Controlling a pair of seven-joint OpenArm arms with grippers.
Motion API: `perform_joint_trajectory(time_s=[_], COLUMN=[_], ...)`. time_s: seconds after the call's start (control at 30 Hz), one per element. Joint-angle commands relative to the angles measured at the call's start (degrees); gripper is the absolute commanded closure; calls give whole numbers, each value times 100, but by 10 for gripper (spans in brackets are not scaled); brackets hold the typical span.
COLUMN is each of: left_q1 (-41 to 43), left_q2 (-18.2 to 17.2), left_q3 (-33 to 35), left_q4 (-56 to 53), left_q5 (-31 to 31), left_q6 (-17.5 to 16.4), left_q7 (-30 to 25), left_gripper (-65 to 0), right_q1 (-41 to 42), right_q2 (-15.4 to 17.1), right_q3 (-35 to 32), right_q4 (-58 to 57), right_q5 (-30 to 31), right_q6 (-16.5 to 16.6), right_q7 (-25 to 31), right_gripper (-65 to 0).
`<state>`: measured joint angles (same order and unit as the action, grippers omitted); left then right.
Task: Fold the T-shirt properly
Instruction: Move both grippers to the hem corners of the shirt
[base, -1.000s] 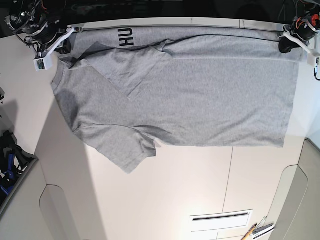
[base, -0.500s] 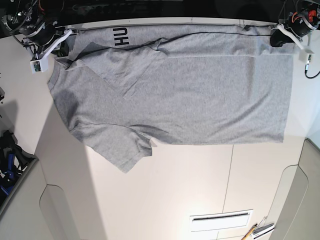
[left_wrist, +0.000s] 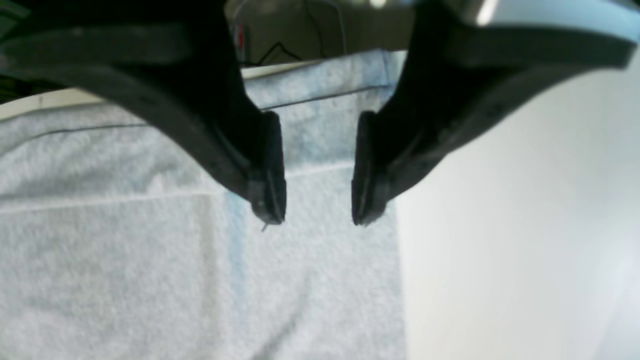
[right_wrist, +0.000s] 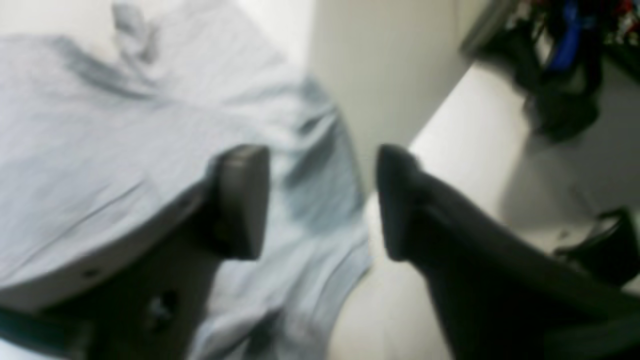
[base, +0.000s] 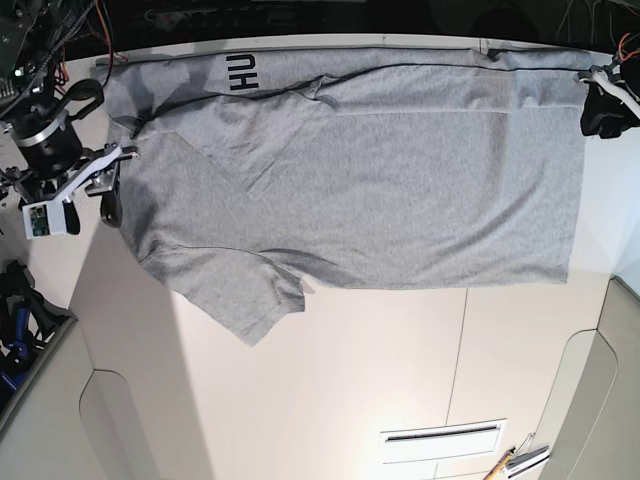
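Both grippers have let go: the left gripper (left_wrist: 318, 200) and right gripper (right_wrist: 320, 200) stand open and empty (a second ago they pinched the far edge). The T-shirt (base: 380, 190) lies folded lengthwise on the table (base: 400, 380) — next fold possible, I judge.

T-shirt (base: 400, 190) | grey, black lettering | folded lengthwise, flat on table

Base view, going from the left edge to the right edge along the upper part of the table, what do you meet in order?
Right gripper → black lettering → T-shirt body → left gripper.
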<state>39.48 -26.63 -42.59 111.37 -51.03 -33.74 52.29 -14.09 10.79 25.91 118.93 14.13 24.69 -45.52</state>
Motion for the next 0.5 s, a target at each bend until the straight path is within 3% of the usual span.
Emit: perform_joint_trajectory(time_s=[0.0, 0.13, 0.27, 0.37, 0.47], left_q1=[37, 35, 35, 35, 35], left_q2=[-70, -70, -70, -70, -70], left_q3=[-50, -50, -50, -50, -50], left_q4=[79, 79, 79, 79, 79], left_q5=[-61, -61, -61, -63, -63], left_q6=[-39, -39, -42, -39, -39], left_q7=[-107, -149, -151, -199, -245], left_gripper=[-256, -256, -256, -256, -256], right_q1=[214, 1086, 2105, 2900, 3519], right_q2=[162, 623, 1040, 1228, 1270], right_q3=[37, 33, 24, -68, -284], right_q4=[-101, -1331, -3287, -4854, -6081], right_q5=[-68, 61, 1034, 1718, 1897], right_q6=[-50, 20, 632, 920, 986], right_q7=[210, 221, 92, -199, -212], right_gripper=[-366, -366, -366, -366, -366])
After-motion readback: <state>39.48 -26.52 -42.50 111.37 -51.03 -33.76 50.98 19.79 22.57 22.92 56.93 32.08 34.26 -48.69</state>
